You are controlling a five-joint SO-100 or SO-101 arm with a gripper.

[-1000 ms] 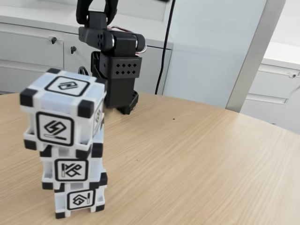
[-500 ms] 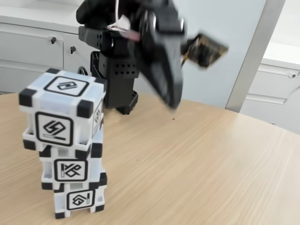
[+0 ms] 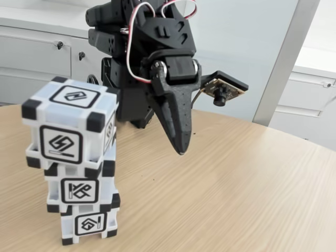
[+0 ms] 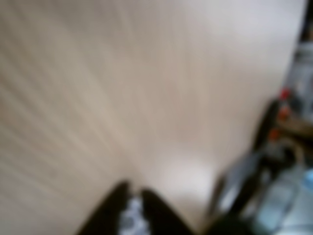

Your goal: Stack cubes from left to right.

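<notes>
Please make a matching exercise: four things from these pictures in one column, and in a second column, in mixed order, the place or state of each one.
Things:
1. top cube
2. bottom cube
3. gripper
4. small camera

Places or states:
A. rests on the wooden table
B. points down above the table, holding nothing
C. highest in the stack
D. sticks out from the arm, to the right in the fixed view

Pairs: 1-C, 2-A, 3-B, 4-D

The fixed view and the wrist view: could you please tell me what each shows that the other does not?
Fixed view alone: the three cubes stacked in one tower, the arm's base, cabinets behind. Wrist view alone: blurred clutter at its right edge, too smeared to identify. Both share the wooden table and the gripper, fingertips close together and holding nothing.
</notes>
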